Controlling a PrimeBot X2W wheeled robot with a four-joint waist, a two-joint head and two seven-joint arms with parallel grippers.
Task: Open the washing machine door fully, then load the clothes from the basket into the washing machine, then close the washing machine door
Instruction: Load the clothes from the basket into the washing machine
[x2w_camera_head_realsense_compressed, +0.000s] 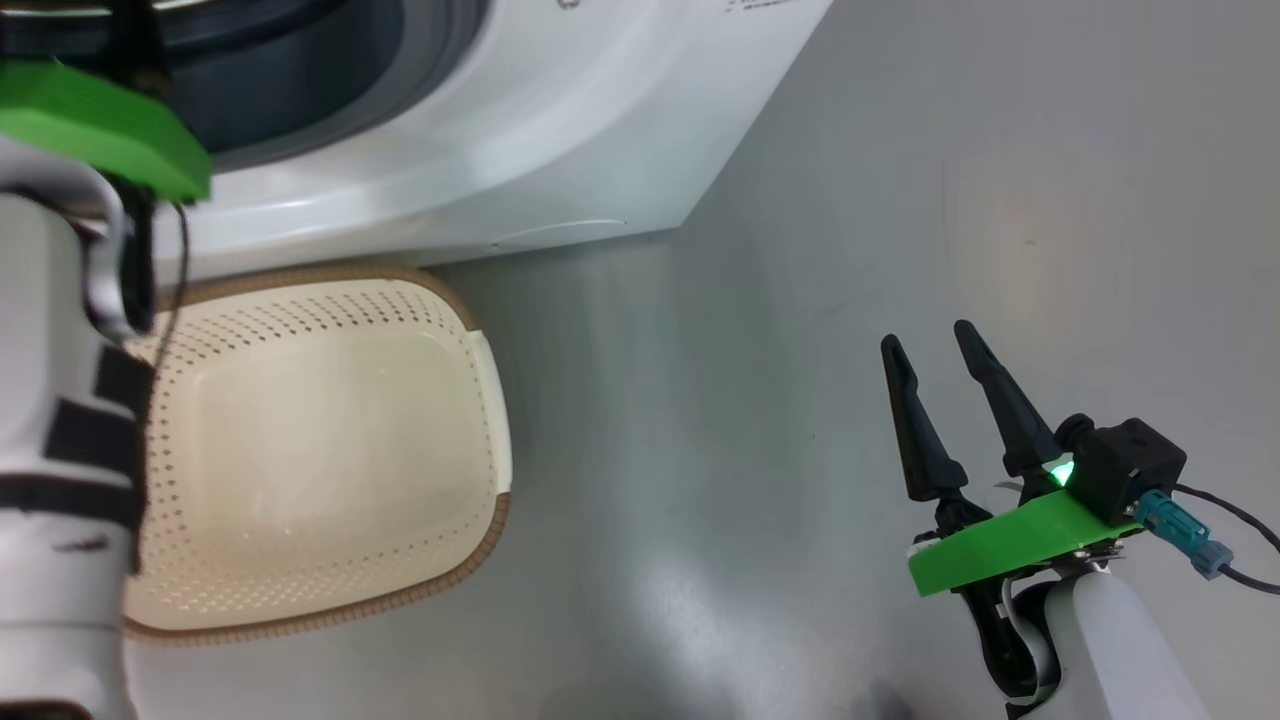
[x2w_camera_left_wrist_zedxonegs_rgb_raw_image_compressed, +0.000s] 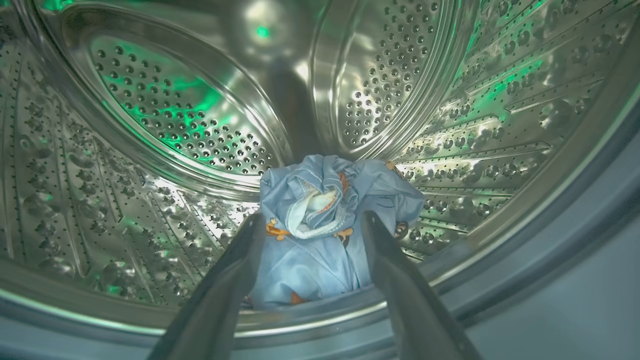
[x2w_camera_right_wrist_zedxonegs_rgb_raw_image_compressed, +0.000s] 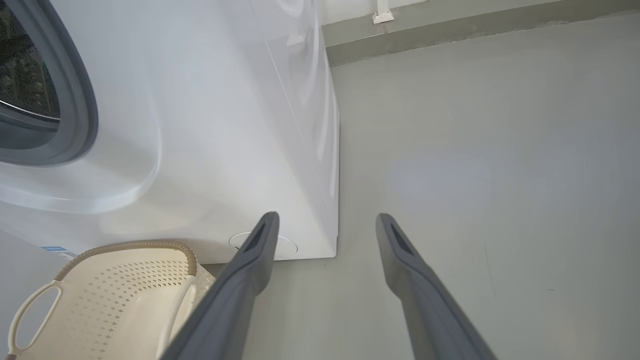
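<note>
Clothes (x2w_camera_left_wrist_zedxonegs_rgb_raw_image_compressed: 320, 240): light blue garment loose at front of drum (x2w_camera_left_wrist_zedxonegs_rgb_raw_image_compressed: 165, 110), between wide-spread fingers of left gripper (x2w_camera_left_wrist_zedxonegs_rgb_raw_image_compressed: 314, 216), no pinch | right gripper (x2w_camera_head_realsense_compressed: 928, 337) wide, empty, above floor (x2w_camera_head_realsense_compressed: 800, 250) | basket (x2w_camera_head_realsense_compressed: 330, 320) bare where visible, just beside washing machine (x2w_camera_head_realsense_compressed: 520, 120) | loading judged done or nearly; door closing left to do.

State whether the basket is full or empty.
Empty. The basket shows its bare cream floor; a light blue garment lies in the drum.

- plain grey floor (x2w_camera_head_realsense_compressed: 820, 330), kinda shiny
- white washing machine (x2w_camera_head_realsense_compressed: 520, 150) sits on it
- cream basket (x2w_camera_head_realsense_compressed: 300, 315) on it too, right in front of the machine
</note>
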